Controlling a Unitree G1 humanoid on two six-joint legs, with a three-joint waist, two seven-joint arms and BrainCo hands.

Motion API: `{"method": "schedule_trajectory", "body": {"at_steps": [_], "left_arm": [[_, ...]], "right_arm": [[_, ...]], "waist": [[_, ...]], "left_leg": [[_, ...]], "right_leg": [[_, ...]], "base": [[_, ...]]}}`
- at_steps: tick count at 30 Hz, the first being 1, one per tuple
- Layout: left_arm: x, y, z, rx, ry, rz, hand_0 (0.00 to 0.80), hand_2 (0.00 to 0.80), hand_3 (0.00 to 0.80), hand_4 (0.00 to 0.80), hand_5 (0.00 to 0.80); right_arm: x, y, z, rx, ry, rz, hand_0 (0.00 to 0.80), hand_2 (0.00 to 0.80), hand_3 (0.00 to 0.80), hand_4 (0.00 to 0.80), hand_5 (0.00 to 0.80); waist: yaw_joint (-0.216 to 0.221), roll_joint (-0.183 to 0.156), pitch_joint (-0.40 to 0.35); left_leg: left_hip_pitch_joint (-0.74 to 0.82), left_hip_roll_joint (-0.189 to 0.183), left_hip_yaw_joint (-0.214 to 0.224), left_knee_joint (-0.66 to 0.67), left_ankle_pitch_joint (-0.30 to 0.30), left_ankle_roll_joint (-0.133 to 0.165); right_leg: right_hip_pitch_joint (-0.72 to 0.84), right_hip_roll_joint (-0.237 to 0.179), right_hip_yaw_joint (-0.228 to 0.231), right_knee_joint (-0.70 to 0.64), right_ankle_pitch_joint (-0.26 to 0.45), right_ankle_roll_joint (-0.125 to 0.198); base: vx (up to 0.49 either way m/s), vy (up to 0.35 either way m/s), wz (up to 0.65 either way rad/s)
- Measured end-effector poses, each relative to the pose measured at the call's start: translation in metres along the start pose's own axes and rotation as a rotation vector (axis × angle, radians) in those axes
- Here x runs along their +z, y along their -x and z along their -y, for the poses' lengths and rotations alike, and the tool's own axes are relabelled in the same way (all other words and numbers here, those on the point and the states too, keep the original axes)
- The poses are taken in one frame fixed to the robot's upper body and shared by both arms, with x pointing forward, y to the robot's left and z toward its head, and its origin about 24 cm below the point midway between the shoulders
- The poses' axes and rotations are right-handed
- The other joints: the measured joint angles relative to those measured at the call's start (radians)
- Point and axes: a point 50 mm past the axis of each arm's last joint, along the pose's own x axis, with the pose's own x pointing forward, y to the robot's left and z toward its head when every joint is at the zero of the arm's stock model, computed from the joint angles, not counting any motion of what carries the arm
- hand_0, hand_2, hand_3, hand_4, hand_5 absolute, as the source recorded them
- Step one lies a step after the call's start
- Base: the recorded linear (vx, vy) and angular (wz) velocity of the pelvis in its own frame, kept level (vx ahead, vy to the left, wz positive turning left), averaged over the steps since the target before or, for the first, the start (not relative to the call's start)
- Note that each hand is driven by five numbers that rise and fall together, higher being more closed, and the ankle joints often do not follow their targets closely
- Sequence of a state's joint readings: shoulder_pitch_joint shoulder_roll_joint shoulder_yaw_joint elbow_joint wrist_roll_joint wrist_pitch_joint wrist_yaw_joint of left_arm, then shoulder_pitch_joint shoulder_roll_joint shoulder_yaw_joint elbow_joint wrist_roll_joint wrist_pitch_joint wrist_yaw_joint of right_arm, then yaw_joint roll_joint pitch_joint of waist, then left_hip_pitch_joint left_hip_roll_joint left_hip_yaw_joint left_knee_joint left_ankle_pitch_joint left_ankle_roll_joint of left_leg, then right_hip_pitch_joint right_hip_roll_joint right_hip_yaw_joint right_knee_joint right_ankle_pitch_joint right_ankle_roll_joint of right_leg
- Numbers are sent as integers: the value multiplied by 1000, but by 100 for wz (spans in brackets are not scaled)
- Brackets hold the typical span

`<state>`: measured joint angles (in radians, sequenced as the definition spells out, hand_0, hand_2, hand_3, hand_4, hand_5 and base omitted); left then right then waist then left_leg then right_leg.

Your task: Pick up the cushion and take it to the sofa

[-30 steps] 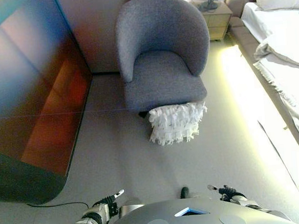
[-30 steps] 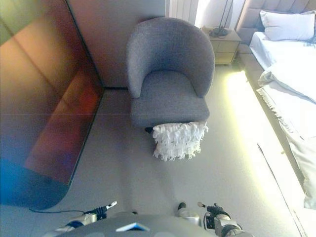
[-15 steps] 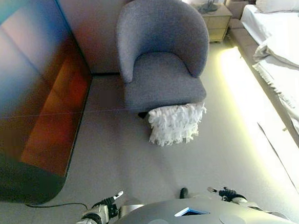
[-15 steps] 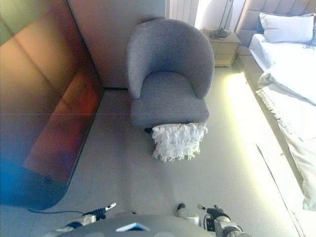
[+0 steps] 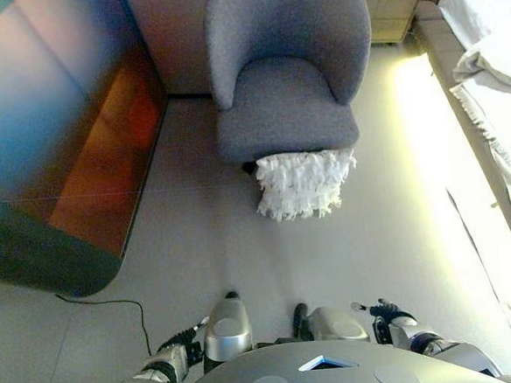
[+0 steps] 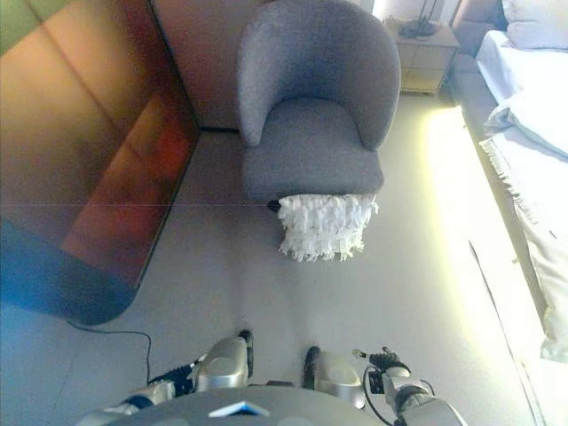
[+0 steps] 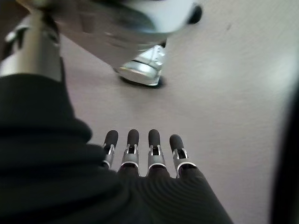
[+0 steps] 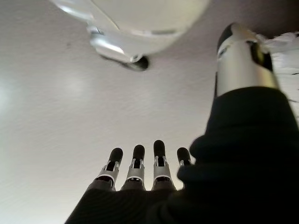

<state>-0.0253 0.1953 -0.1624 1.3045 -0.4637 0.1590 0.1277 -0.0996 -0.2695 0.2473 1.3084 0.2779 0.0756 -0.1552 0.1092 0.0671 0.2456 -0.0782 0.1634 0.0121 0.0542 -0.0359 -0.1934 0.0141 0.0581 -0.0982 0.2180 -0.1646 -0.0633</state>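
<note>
No legible writing in any view for you to log.

Left eye view: white fringed cushion (image 5: pixel 305 183) on the floor, leaning against the front edge of the grey armchair (image 5: pixel 284 75); dark glossy panel (image 5: pixel 54 135) along your left; bed (image 5: pixel 502 78) along your right; bedside cabinet (image 5: pixel 390 5) beyond the chair; bare floor (image 5: pixel 198 248) lies between you and the cushion; left hand (image 5: pixel 180 344) and right hand (image 5: pixel 378 312) low at the frame's foot, well apart from the cushion.

Right eye view: same items; more of the bed's hanging cover shows along the right edge.

Left wrist view: left hand's fingers (image 7: pixel 154 144) straight, side by side, holding nothing, floor and your own leg and foot past them.

Right wrist view: right hand's fingers (image 8: pixel 137 161) likewise straight and empty; a white fringe of the cushion shows at the frame's edge.
</note>
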Motion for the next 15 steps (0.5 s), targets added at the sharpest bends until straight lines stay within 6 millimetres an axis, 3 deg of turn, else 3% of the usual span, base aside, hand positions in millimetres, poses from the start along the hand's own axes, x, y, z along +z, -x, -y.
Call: {"method": "schedule_trajectory", "body": {"at_steps": [1,3,5,7,9,10,12,13,14,15], "left_arm": [[3,0,-9,19,11,7,0,0,0,0,0],[-5,-1,-15,27,31,-19,0,0,0,0,0],[-7,-1,-12,17,57,-34,0,0,0,0,0],[-10,-1,-7,6,70,-51,0,0,0,0,0],[-14,-1,-3,-1,92,-69,0,0,0,0,0],[-20,-1,-10,14,107,-86,0,0,0,0,0],[-23,-1,-34,53,120,-71,0,0,0,0,0],[-20,-1,-42,63,118,-51,0,0,0,0,0],[-16,-1,-42,58,118,-31,0,0,0,0,0],[-8,-1,-39,45,116,-6,0,0,0,0,0]], "right_arm": [[1,1,-8,17,-7,2,0,0,0,0,0],[-5,2,-15,31,-9,-13,0,0,0,0,0],[-10,2,-16,30,8,-31,0,0,0,0,0],[-21,3,-16,30,31,-59,0,0,0,0,0],[-24,3,-10,6,35,-64,0,0,0,0,0],[-22,2,-9,-13,24,-73,0,0,0,0,0],[-38,6,-22,23,25,-110,0,0,0,0,0],[-44,7,-27,43,57,-115,0,0,0,0,0],[-43,7,-28,46,78,-103,0,0,0,0,0],[-44,7,-27,47,92,-91,0,0,0,0,0]], "waist": [[2,-43,22],[6,-56,38],[12,-68,49],[4,-56,54],[3,-46,41],[18,-43,35],[17,-117,-9],[17,-147,-38],[30,-155,-57],[30,-146,-82]], "left_leg": [[7,-25,24,1,73,26],[20,-18,28,14,92,43],[11,-7,6,17,84,33],[0,16,-4,101,49,13],[3,17,-8,182,2,50],[-1,-10,28,216,-2,78],[15,-82,65,225,-30,116],[6,-110,78,243,-49,125],[-16,-119,92,277,-72,129],[-55,-116,80,308,-90,137]], "right_leg": [[37,-36,42,-15,29,30],[64,-38,60,-14,21,23],[49,-62,65,37,-4,33],[43,-90,85,51,-22,58],[41,-119,104,38,-32,77],[-42,-142,106,326,-118,95],[-23,-187,87,524,-196,115],[-3,-198,84,518,-178,115],[5,-215,80,473,-202,119],[19,-202,78,395,-202,122]], "base": [[742,170,-41],[928,222,-19],[841,224,-11],[867,308,-35],[828,292,-66],[803,225,-74],[815,173,-39],[647,81,-19],[534,32,-23],[497,-5,-25]]}}
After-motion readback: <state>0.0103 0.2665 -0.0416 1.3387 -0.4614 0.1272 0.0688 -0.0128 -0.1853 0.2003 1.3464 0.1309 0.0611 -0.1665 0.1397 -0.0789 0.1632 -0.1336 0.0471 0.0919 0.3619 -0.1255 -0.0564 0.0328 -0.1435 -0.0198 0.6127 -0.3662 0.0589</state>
